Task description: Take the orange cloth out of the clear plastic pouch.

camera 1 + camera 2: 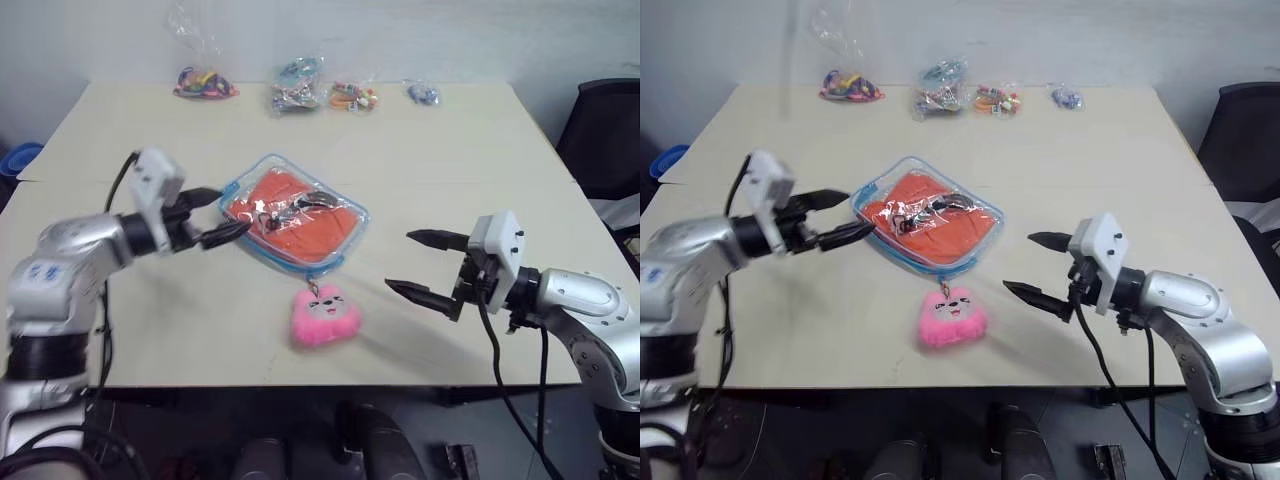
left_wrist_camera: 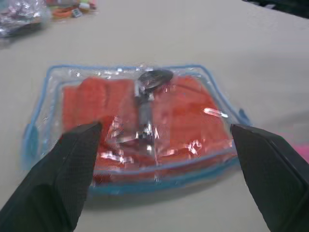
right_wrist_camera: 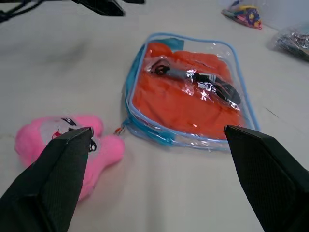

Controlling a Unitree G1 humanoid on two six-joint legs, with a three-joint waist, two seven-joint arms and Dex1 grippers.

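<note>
Beige table (image 1: 430, 170) lies under both my arms. Nearest me, my right end effector (image 1: 425, 265) hangs with fingers spread wide, gripping nothing, arm bent inward and level. Beside it sits the pink plush charm (image 1: 324, 315), tethered to the clear plastic pouch (image 1: 293, 212), which lies flat with the orange cloth (image 1: 300, 225) inside. My left end effector (image 1: 218, 216), released and empty, reaches level at the pouch's edge. 4 small bags (image 1: 300, 88) line the far side.

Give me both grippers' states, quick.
Left gripper: open, holding nothing, beside the clear plastic pouch.
Right gripper: open, holding nothing.
</note>
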